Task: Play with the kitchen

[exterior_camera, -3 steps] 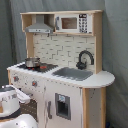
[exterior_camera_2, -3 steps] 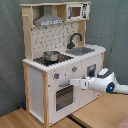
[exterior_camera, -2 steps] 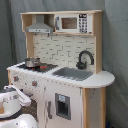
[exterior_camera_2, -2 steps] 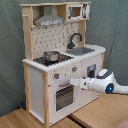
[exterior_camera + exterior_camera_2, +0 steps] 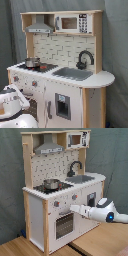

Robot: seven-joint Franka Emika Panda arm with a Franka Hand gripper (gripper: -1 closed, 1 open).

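The kitchen [image 5: 62, 188] stands upright before a grey-green curtain [image 5: 112, 153], a steel pot [image 5: 50, 183] on its stovetop left of the sink [image 5: 81, 178] in the second exterior view. The gripper [image 5: 73, 208] reaches its front panel just below the knobs [image 5: 74, 197], above the oven door [image 5: 64, 224]; I cannot tell how far its fingers are spread or whether they grasp anything.

A robot test room: grey curtain [image 5: 12, 183] behind, wooden table [image 5: 100, 240], and a toy kitchen [image 5: 60, 188].
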